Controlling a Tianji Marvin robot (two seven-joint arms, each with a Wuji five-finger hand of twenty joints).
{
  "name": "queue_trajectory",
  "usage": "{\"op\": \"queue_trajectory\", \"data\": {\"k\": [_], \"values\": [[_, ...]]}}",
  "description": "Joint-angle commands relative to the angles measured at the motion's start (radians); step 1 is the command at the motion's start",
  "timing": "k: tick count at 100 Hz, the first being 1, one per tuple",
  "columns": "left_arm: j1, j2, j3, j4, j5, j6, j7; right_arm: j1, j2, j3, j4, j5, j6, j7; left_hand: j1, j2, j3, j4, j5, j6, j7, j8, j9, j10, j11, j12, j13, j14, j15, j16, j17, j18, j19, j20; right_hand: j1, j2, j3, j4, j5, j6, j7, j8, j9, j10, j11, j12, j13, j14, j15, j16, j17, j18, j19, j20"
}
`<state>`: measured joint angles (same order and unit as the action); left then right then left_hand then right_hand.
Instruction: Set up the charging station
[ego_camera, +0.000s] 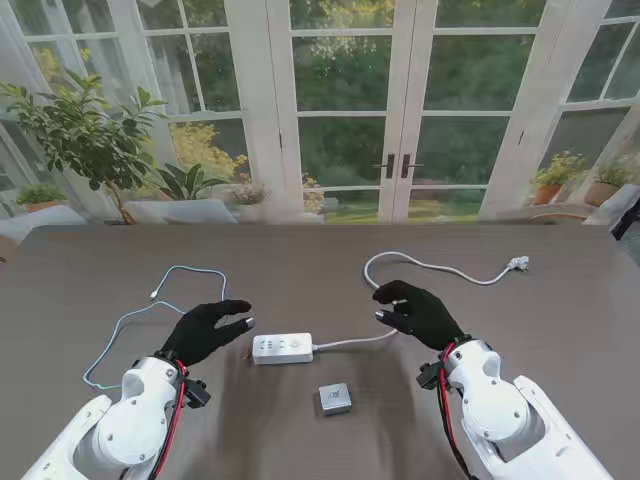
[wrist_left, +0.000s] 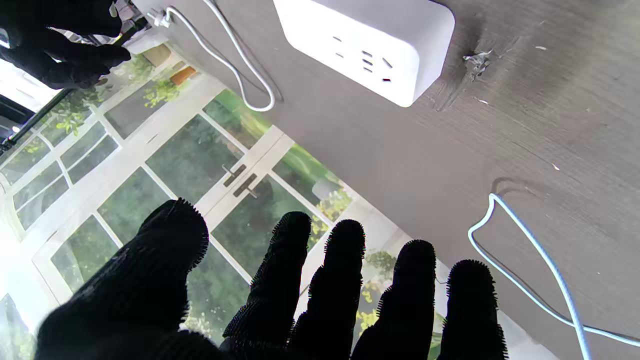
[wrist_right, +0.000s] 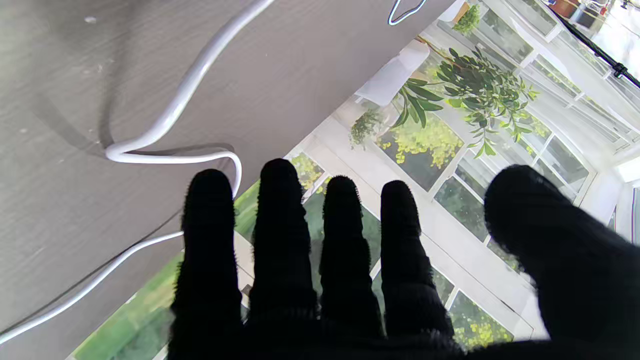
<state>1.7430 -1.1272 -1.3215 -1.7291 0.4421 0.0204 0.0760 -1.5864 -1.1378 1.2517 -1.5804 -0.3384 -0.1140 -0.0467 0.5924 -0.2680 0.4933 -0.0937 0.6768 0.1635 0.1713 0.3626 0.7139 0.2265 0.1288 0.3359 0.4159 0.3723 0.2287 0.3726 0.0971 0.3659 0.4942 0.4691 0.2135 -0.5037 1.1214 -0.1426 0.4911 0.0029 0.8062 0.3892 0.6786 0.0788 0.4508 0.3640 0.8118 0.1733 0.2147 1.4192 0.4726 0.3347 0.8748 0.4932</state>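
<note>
My left hand (ego_camera: 205, 331) and right hand (ego_camera: 421, 313) both hover empty, fingers spread. The strip (ego_camera: 282, 348) lies just off my left fingertips, its cord (ego_camera: 352, 343) running under my right hand, the charger (ego_camera: 335, 398) nearer to me between them. I judge nothing is plugged yet; next comes picking up the charger.

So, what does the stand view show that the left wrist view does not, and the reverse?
Only the stand view shows the small grey charger block nearer to me than the power strip, and both forearms. Only the left wrist view shows the strip's socket holes up close. Both show the power strip, its white cord, the light blue cable, the open left robot hand and the right robot hand.
</note>
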Motion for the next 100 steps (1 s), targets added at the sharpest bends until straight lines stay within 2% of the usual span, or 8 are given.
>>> {"op": "queue_trajectory", "data": {"k": [1,33,47,80,100], "values": [[0.001,-0.006,0.001,-0.004,-0.003,-0.002,-0.018,-0.007,0.000,0.000,-0.007,-0.003,-0.004,0.012,-0.030,-0.012,0.016,0.020,0.012,-0.012,-0.001,-0.005,0.000,-0.020,-0.002,-0.008,0.006,-0.006,-0.002,-0.011,-0.011,-0.008,0.014,0.015,-0.031,-0.021,-0.011,0.014,-0.016,-0.009,-0.143,-0.008,-0.027,-0.016,0.006,-0.002,-0.026,-0.010,0.007,-1.124,-0.003,-0.023,-0.020,-0.010],[0.001,-0.001,0.001,-0.016,-0.003,-0.004,-0.040,-0.004,0.001,0.001,-0.004,-0.003,-0.004,0.017,-0.031,-0.011,0.022,0.019,0.025,-0.010,0.005,-0.003,0.017,-0.011,0.003,-0.006,0.017,-0.006,0.002,-0.011,-0.005,-0.005,0.025,0.010,-0.033,-0.014,-0.015,0.015,-0.015,-0.009,-0.142,-0.010,-0.025,-0.015,0.005,-0.002,-0.019,-0.006,0.012,-1.121,0.001,-0.020,-0.017,-0.008],[0.018,0.005,-0.009,-0.052,0.032,0.011,-0.054,-0.001,0.000,0.002,-0.001,-0.001,0.002,0.018,-0.031,-0.010,0.023,0.019,0.030,-0.012,0.007,-0.002,0.027,-0.012,0.006,-0.004,0.027,-0.008,0.007,-0.010,-0.001,-0.007,0.033,0.009,-0.032,-0.012,-0.015,0.016,-0.012,-0.004,-0.142,-0.010,-0.022,-0.009,0.005,-0.002,-0.016,-0.004,0.016,-1.119,-0.001,-0.018,-0.016,-0.007],[0.152,0.019,-0.096,-0.188,0.095,0.061,-0.108,-0.013,0.002,0.005,-0.016,0.005,0.003,0.023,-0.028,-0.009,0.025,0.018,0.036,-0.012,0.010,0.000,0.030,-0.009,0.005,-0.003,0.036,-0.010,0.013,-0.008,0.000,-0.006,0.055,0.006,-0.032,-0.008,-0.017,0.016,-0.003,-0.001,-0.142,-0.010,-0.009,-0.005,0.006,0.000,-0.006,-0.001,0.022,-1.113,0.005,-0.013,-0.009,-0.004],[0.255,0.038,-0.177,-0.288,0.177,0.078,-0.204,-0.017,0.003,0.003,-0.021,0.013,0.000,0.032,-0.026,-0.013,0.028,0.018,0.044,-0.013,0.014,0.002,0.036,-0.012,0.008,-0.001,0.052,-0.018,0.022,-0.005,0.014,-0.009,0.085,0.011,-0.033,-0.005,-0.020,0.017,0.000,0.002,-0.142,-0.010,-0.006,-0.001,0.005,0.001,-0.003,0.000,0.024,-1.111,0.006,-0.013,-0.008,-0.002]]}}
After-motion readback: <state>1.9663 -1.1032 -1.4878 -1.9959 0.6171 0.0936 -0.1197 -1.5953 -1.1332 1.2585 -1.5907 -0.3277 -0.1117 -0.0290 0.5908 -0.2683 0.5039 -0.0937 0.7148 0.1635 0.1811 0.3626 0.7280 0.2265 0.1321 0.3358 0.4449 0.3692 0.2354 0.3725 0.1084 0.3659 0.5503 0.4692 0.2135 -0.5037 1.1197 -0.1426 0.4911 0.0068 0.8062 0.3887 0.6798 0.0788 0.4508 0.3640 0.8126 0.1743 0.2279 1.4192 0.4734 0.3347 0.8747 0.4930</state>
